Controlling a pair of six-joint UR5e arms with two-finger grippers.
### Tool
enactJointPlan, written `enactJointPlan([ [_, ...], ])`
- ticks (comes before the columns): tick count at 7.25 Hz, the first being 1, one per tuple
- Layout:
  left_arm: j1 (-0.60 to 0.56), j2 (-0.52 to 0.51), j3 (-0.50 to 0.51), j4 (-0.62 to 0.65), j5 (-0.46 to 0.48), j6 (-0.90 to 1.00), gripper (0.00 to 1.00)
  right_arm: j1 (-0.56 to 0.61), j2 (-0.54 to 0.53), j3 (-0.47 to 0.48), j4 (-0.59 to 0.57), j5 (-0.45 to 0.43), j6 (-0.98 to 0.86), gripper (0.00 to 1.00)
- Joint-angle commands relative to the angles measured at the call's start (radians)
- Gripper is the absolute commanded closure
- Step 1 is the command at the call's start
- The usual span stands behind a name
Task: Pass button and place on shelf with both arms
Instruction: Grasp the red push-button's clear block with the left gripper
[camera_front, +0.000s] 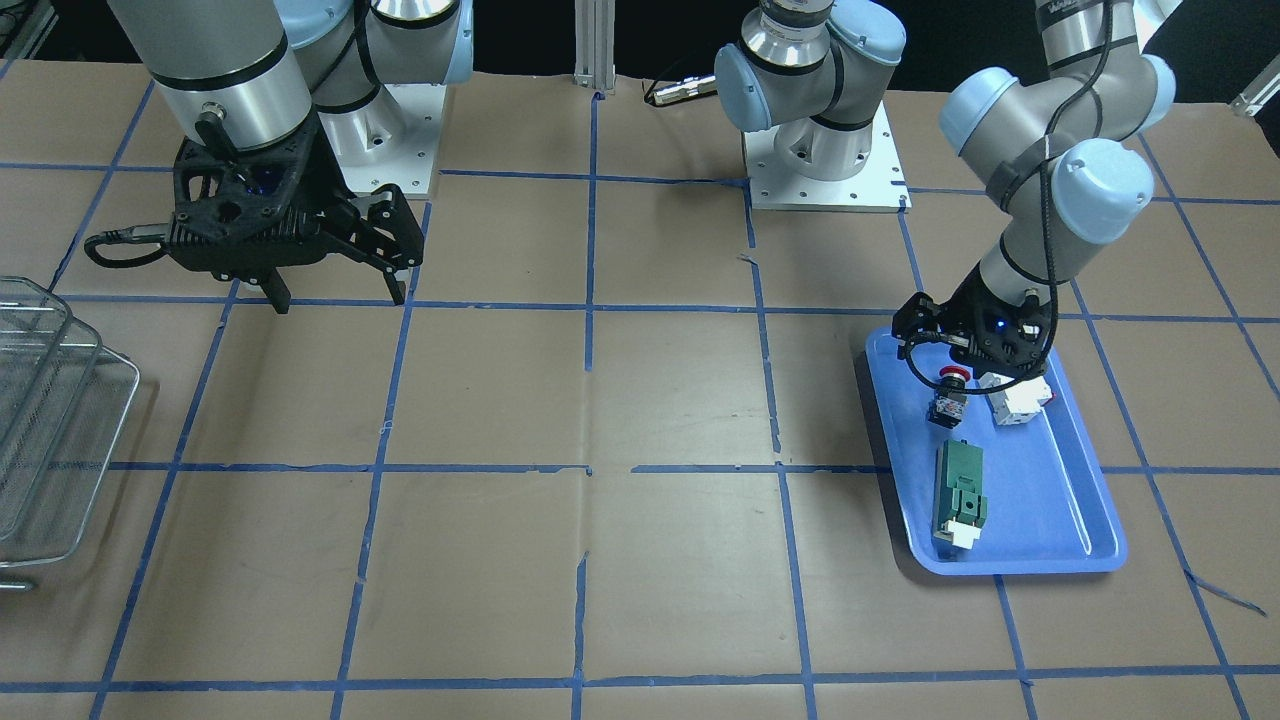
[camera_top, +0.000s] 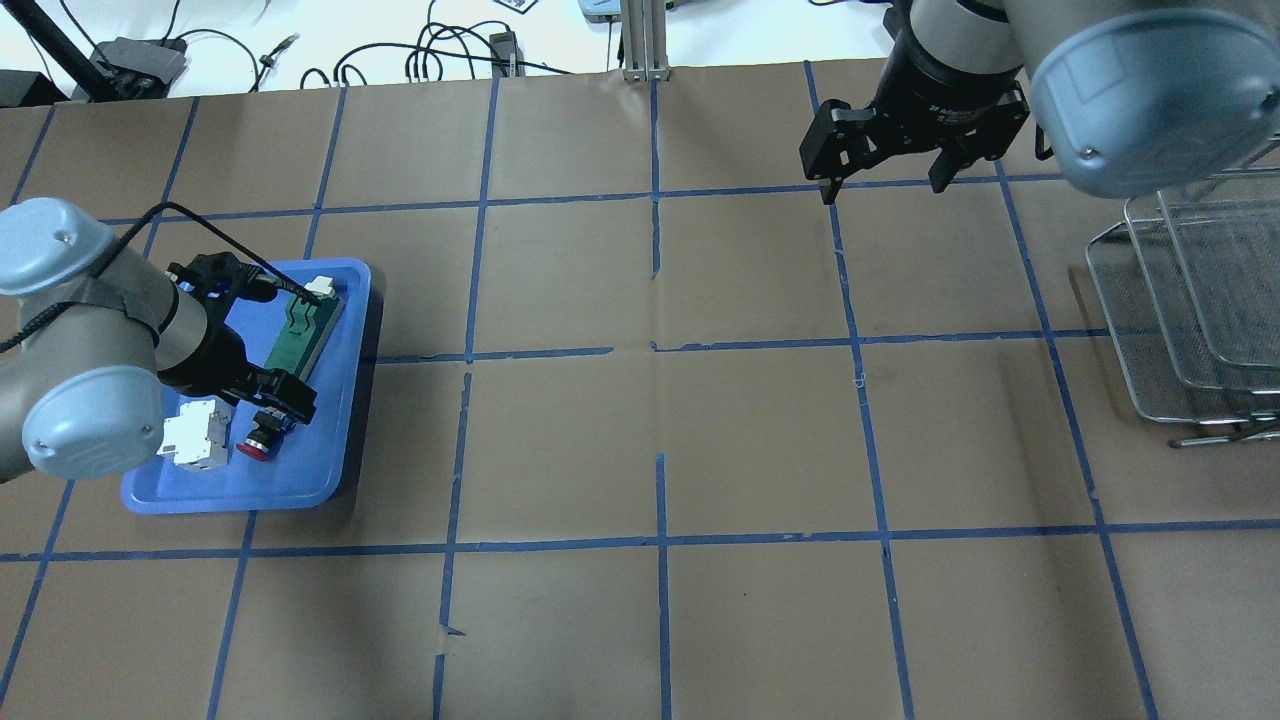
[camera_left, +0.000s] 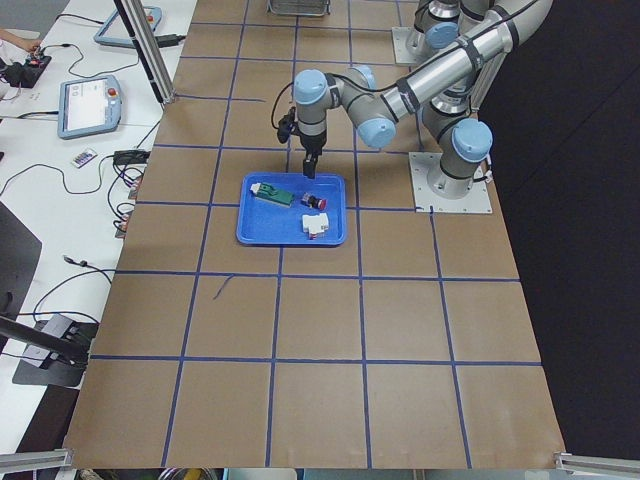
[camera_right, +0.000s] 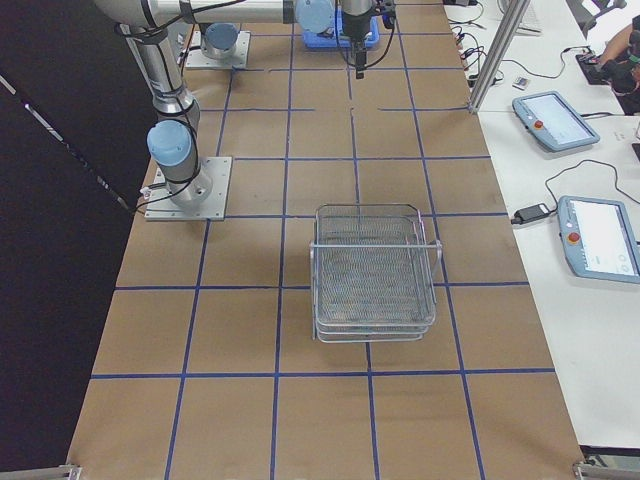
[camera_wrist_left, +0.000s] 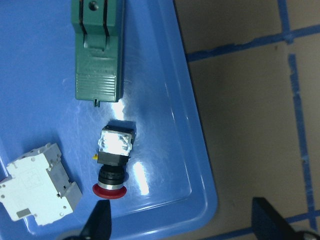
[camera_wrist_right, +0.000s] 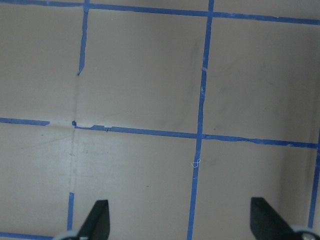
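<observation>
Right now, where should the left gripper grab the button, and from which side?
Take the button by its black body, coming straight down and closing across the flat sides. It lies on its side in the tray, and the round red cap would likely slip. The breaker is close beside the cap.

The grey-silver left arm with light-blue joint caps (camera_top: 80, 330) was bent low, its black two-finger gripper (camera_wrist_left: 182, 226) pointing down with jaws spread wide, holding nothing. The matching right arm (camera_front: 215, 60) hung higher, its black gripper (camera_wrist_right: 177, 225) likewise facing down, jaws wide apart and empty.
</observation>
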Motion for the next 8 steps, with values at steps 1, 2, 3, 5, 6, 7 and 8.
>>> enactJointPlan([
  [1,0.076,-0.056,-0.049,0.078,-0.003,0.135,0.0,-0.001,0.0,0.0,-0.001,0.0,0.0,0.0],
  [2,0.083,-0.083,-0.049,0.078,-0.003,0.138,0.0,0.001,0.0,0.0,0.0,0.0,0.0,0.0],
  [3,0.083,-0.108,-0.037,0.086,-0.001,0.149,0.0,-0.005,0.0,0.0,0.0,0.0,-0.002,0.0],
  [5,0.083,-0.142,-0.035,0.152,-0.001,0.203,0.0,-0.01,0.0,0.0,-0.004,-0.002,-0.002,0.0],
  [6,0.083,-0.151,-0.047,0.154,-0.001,0.22,0.0,-0.011,0.0,0.0,-0.003,-0.005,-0.005,0.0],
  [7,0.083,-0.153,-0.044,0.154,0.0,0.246,0.08,-0.013,0.0,0.0,-0.009,-0.005,-0.006,0.0],
  [8,0.083,-0.153,-0.047,0.152,0.0,0.246,0.33,-0.013,0.0,0.0,-0.01,-0.005,-0.005,0.0],
])
